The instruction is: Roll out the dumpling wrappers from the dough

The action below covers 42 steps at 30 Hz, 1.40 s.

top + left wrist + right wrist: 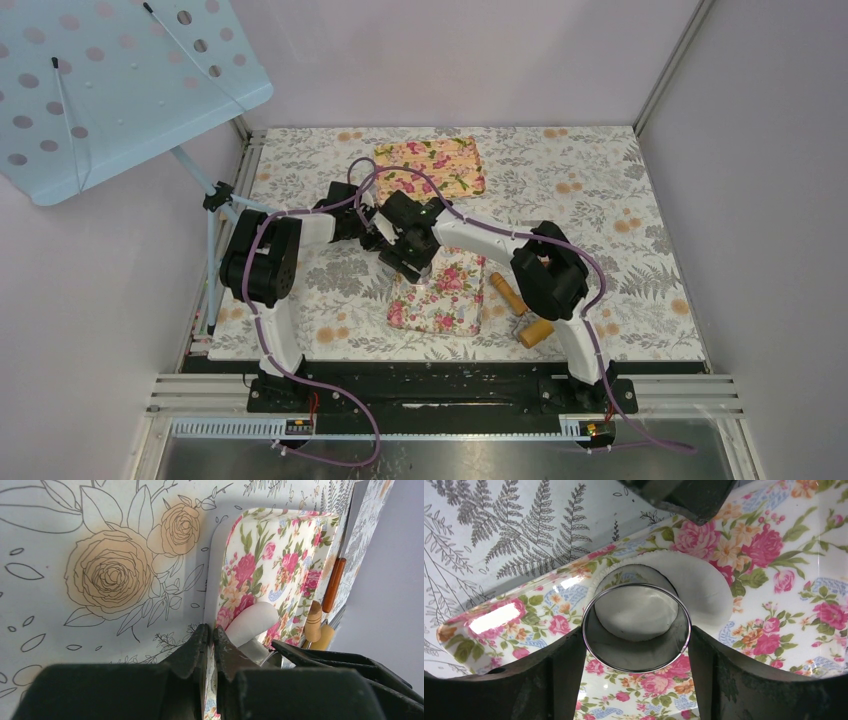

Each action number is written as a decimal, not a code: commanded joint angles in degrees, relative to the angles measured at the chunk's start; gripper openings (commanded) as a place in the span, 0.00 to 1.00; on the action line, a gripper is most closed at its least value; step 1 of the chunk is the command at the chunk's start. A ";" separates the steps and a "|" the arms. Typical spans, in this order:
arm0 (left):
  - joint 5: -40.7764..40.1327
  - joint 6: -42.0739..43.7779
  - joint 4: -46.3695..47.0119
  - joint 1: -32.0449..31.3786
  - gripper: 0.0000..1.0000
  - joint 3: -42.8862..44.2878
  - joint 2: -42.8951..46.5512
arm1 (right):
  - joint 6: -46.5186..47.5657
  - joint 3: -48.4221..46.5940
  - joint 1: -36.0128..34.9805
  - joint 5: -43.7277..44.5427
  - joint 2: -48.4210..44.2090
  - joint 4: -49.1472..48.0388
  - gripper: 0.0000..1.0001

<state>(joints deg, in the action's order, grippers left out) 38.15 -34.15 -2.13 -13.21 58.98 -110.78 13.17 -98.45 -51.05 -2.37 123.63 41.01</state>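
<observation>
i work in a robot lab test cell, not a real kitchen. plain pale walls [450, 60] box in the surface [620, 190], framed by bare aluminium posts [672, 65]. my two arms [265, 260] are bolted to a metal rail [700, 392] along the bottom edge, with purple cables [375, 440] looping off them. a perforated blue panel [120, 80] on a tripod [215, 197] fills the upper left. the surface's flower print, a flowered tray [440, 310] and a wooden roller [535, 332] are the kitchen props.

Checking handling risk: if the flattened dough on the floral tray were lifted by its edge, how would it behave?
Probably floppy: the dough is a thin sheet and would likely sag. It may stick, lying flat on the floral tray. The metal ring standing on it could make it tear there.
</observation>
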 commanded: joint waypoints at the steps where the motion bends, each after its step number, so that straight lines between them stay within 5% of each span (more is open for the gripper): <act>1: -2.75 0.75 -1.34 -0.49 0.06 -1.48 1.89 | -8.94 5.14 -0.91 0.09 5.43 7.18 0.23; 19: -3.09 0.80 -0.97 -0.50 0.06 -1.66 1.80 | 3.00 1.11 -1.07 -2.27 8.21 18.73 0.20; 42: -10.67 1.89 -3.97 -1.90 0.00 -1.32 3.01 | -5.33 8.69 -0.82 2.08 3.49 16.68 0.17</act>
<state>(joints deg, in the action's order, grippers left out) 35.99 -34.79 -3.53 -15.20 58.13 -109.38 10.33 -96.03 -51.66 -0.10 122.02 44.88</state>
